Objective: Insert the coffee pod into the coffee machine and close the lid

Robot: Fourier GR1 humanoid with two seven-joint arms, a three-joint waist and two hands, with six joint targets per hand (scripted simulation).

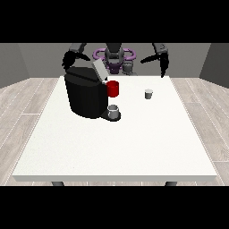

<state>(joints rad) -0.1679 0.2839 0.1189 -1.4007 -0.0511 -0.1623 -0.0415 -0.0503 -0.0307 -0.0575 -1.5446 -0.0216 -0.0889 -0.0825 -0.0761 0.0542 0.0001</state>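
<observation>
The white table [116, 147] carries all items noted, and the coffee machine [85, 95] serves as the reference throughout. The hand at the view's left [70, 58] hangs in the air just above and behind the machine's top left corner, touching nothing; how its fingers lie cannot be told. The coffee machine, a black block, stands on the table's far left portion. Its grey lid [99, 70] is raised and tilts up and back from the machine's upper right edge, so the lid is not closed. A red part [113, 88] sits against the machine's right face just below the lid; what it is cannot be told with certainty. A grey cup [114, 111] stands on the machine's low base at its lower right, directly beneath the red part. The coffee pod [148, 94], a small pale cup-shaped item, stands upright on the table well to the right of the machine, apart from both hands and not inserted. The hand at the view's right [160, 60] hovers above the table's far edge, beyond and right of the pod, holding nothing, with fingers extended downward and thumb spread.
</observation>
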